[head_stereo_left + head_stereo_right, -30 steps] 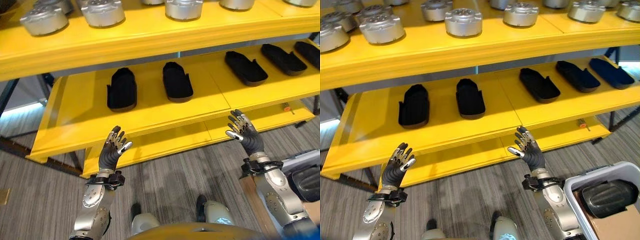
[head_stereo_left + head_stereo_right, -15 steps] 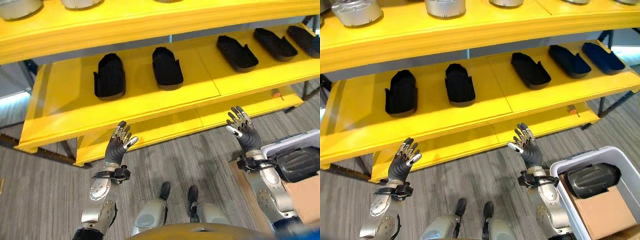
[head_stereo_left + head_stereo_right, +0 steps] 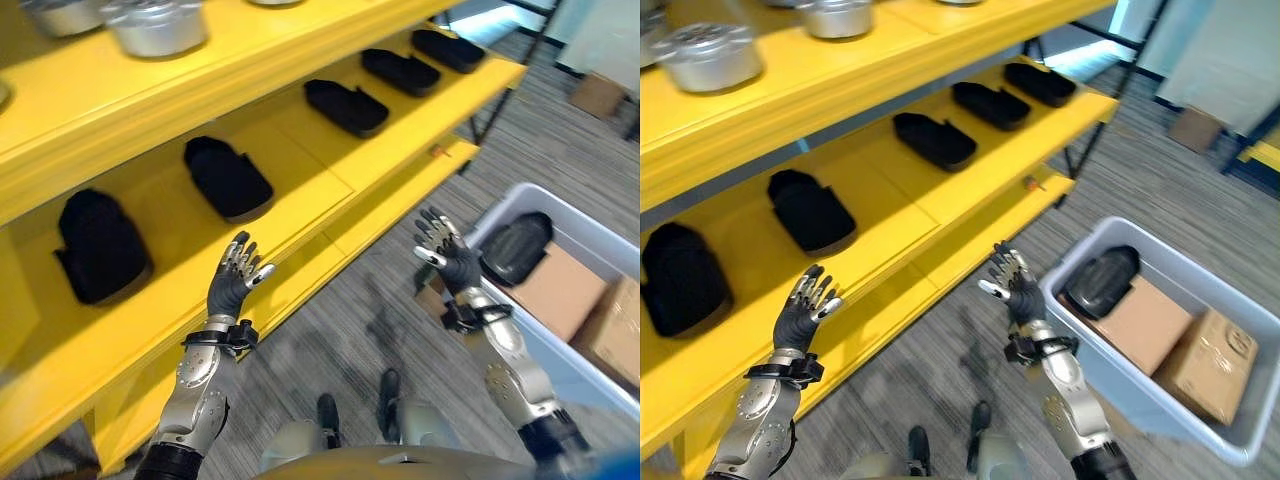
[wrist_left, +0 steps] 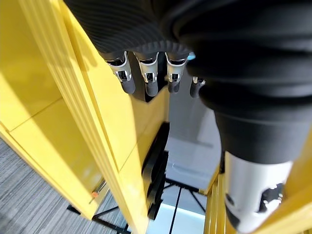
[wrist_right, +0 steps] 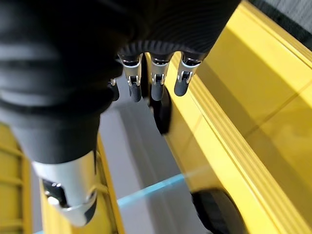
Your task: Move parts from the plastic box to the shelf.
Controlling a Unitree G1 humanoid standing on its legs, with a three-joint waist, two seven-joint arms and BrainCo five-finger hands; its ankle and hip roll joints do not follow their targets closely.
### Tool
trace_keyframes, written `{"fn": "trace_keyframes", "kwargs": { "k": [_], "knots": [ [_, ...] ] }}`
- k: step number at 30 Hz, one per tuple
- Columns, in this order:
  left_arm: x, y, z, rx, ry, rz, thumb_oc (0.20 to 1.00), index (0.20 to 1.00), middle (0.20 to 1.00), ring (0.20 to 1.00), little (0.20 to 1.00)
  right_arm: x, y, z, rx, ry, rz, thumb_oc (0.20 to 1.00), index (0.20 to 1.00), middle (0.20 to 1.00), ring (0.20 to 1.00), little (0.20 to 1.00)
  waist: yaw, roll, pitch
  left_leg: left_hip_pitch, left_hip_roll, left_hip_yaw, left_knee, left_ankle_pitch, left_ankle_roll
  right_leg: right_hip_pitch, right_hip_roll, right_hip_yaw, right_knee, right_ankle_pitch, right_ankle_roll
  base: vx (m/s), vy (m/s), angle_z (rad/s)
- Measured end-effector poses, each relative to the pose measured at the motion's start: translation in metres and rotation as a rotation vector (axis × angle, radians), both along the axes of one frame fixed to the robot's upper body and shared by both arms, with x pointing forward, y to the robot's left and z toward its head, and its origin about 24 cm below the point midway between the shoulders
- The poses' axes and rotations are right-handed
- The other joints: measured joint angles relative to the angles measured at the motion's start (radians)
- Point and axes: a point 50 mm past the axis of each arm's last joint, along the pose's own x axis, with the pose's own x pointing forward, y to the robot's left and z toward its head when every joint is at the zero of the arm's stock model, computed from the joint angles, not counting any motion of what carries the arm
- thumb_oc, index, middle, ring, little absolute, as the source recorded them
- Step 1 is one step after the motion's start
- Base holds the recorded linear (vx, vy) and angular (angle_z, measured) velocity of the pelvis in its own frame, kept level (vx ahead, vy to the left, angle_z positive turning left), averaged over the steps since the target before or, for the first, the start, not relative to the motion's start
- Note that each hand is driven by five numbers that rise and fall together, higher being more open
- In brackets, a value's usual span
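Note:
A grey plastic box stands on the floor at my right. In it lie a black moulded part and two cardboard cartons. The yellow shelf runs along my left and ahead, with several black parts on its middle level, such as the one nearest my left hand. My left hand is raised in front of the shelf edge, open and empty. My right hand hovers between the shelf and the box, open and empty. Straight fingers show in the left wrist view, and straight fingers in the right wrist view.
Silver round parts sit on the top level. A lower yellow level juts out near the floor, with a small orange item on it. Grey floor lies between shelf and box. Another carton stands far right.
The camera has swung to the right, so the shelf now slants away and the plastic box shows in full. Both hands stay raised, open and empty.

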Motion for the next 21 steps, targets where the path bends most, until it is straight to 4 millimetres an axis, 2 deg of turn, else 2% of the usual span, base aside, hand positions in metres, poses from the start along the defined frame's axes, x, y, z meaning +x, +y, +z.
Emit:
{"fn": "trace_keyframes", "kwargs": {
  "k": [1, 2, 3, 4, 5, 6, 7, 8, 9, 10, 14, 17, 21],
  "knots": [
    [-0.004, 0.005, -0.002, -0.002, 0.008, 0.023, 1.0, 1.0, 1.0, 1.0, 1.0, 0.001, 0.004, -0.001, 0.002, 0.008, 0.01, 1.0, 1.0, 1.0, 1.0, 1.0, 0.006, -0.001, -0.001, 0.009, 0.003, 0.049, -0.01, 0.007, -0.02, 0.012, -0.075, -0.072, -0.008, 0.006, 0.025, 0.06, -0.161, -1.04],
    [-0.009, 0.009, -0.006, 0.002, 0.029, 0.039, 1.0, 1.0, 1.0, 1.0, 1.0, 0.001, 0.007, -0.001, 0.004, 0.007, 0.02, 1.0, 1.0, 1.0, 1.0, 1.0, 0.02, -0.004, -0.002, 0.005, 0.011, 0.083, -0.008, -0.006, -0.035, 0.024, -0.118, -0.102, -0.04, 0.023, 0.051, 0.17, -0.148, -1.06],
    [-0.012, 0.011, -0.008, 0.003, 0.046, 0.051, 1.0, 1.0, 1.0, 1.0, 1.0, -0.001, 0.007, -0.003, 0.004, 0.017, 0.02, 1.0, 1.0, 1.0, 1.0, 1.0, 0.02, -0.005, 0.002, 0.005, 0.012, 0.082, -0.002, -0.009, -0.043, 0.048, -0.148, -0.102, -0.1, 0.047, 0.092, 0.08, -0.165, -0.75],
    [-0.013, 0.012, -0.009, 0.006, 0.051, 0.052, 1.0, 1.0, 1.0, 1.0, 1.0, -0.004, 0.005, -0.007, 0.002, 0.034, 0.012, 1.0, 1.0, 1.0, 1.0, 1.0, 0.022, -0.014, -0.002, 0.0, 0.013, 0.085, 0.001, -0.019, -0.047, 0.074, -0.161, -0.045, -0.161, 0.064, 0.124, 0.11, -0.1, -0.37],
    [-0.014, 0.013, -0.009, 0.012, 0.055, 0.052, 1.0, 1.0, 1.0, 1.0, 1.0, -0.007, 0.004, -0.01, 0.001, 0.048, 0.008, 1.0, 1.0, 1.0, 1.0, 1.0, 0.021, -0.026, -0.004, -0.007, 0.013, 0.071, 0.008, -0.01, -0.064, 0.106, -0.156, -0.008, -0.214, 0.073, 0.139, 0.11, -0.151, -0.13],
    [-0.013, 0.015, -0.008, 0.025, 0.052, 0.044, 1.0, 1.0, 1.0, 1.0, 1.0, -0.01, 0.003, -0.013, 0.002, 0.064, 0.005, 1.0, 1.0, 1.0, 1.0, 1.0, 0.015, -0.051, -0.013, -0.014, 0.013, 0.059, 0.006, 0.003, -0.08, 0.131, -0.141, -0.005, -0.237, 0.076, 0.144, 0.19, -0.149, 0.14],
    [-0.012, 0.016, -0.007, 0.034, 0.049, 0.041, 1.0, 1.0, 1.0, 1.0, 1.0, -0.013, 0.001, -0.016, 0.0, 0.075, 0.002, 1.0, 1.0, 1.0, 1.0, 1.0, 0.006, -0.074, -0.013, -0.013, 0.014, 0.047, 0.001, 0.015, -0.097, 0.159, -0.107, 0.024, -0.272, 0.112, 0.103, 0.17, -0.164, 0.26],
    [-0.014, 0.011, -0.011, 0.008, 0.061, 0.042, 1.0, 1.0, 1.0, 1.0, 1.0, -0.014, -0.003, -0.018, -0.025, 0.091, 0.003, 1.0, 1.0, 1.0, 1.0, 1.0, -0.008, -0.048, -0.019, -0.007, 0.044, 0.03, -0.013, 0.028, -0.116, 0.173, -0.07, 0.01, -0.283, 0.105, 0.1, 0.18, -0.237, 0.16],
    [-0.017, 0.007, -0.013, -0.002, 0.067, 0.036, 1.0, 1.0, 1.0, 1.0, 1.0, -0.014, -0.007, -0.017, -0.037, 0.087, -0.003, 1.0, 1.0, 1.0, 1.0, 1.0, -0.017, -0.034, -0.024, -0.007, 0.066, 0.028, -0.01, 0.037, -0.122, 0.173, -0.043, 0.01, -0.285, 0.095, 0.084, 0.16, -0.3, -0.03],
    [-0.019, 0.002, -0.016, -0.018, 0.074, 0.033, 1.0, 1.0, 1.0, 1.0, 1.0, -0.013, -0.017, -0.016, -0.061, 0.085, -0.017, 1.0, 1.0, 1.0, 1.0, 1.0, -0.03, -0.012, -0.034, -0.009, 0.108, 0.02, -0.008, 0.046, -0.134, 0.181, -0.003, 0.002, -0.292, 0.084, 0.067, 0.11, -0.229, -0.08],
    [-0.017, -0.001, -0.016, -0.019, 0.07, 0.027, 1.0, 1.0, 1.0, 1.0, 1.0, -0.016, -0.042, -0.017, -0.098, 0.094, -0.091, 1.0, 1.0, 1.0, 1.0, 1.0, -0.063, 0.015, -0.043, -0.015, 0.162, -0.012, -0.006, 0.06, -0.152, 0.184, 0.061, -0.009, -0.299, 0.063, 0.033, 0.07, -0.163, -0.09],
    [-0.01, -0.005, -0.011, -0.027, 0.042, 0.017, 1.0, 1.0, 1.0, 1.0, 1.0, -0.017, -0.044, -0.016, -0.092, 0.093, -0.104, 1.0, 1.0, 1.0, 1.0, 1.0, -0.087, 0.02, -0.045, -0.022, 0.184, -0.031, 0.0, 0.062, -0.155, 0.182, 0.086, -0.006, -0.313, 0.059, 0.022, 0.06, -0.172, -0.13],
    [0.001, -0.011, -0.003, -0.032, 0.004, -0.004, 1.0, 1.0, 1.0, 1.0, 1.0, -0.018, -0.045, -0.017, -0.052, 0.105, -0.115, 1.0, 1.0, 1.0, 1.0, 1.0, -0.087, 0.02, -0.044, -0.028, 0.214, -0.034, 0.046, 0.062, -0.154, 0.175, 0.109, 0.014, -0.306, 0.045, 0.003, 0.05, -0.182, -0.18]
  ]
}}
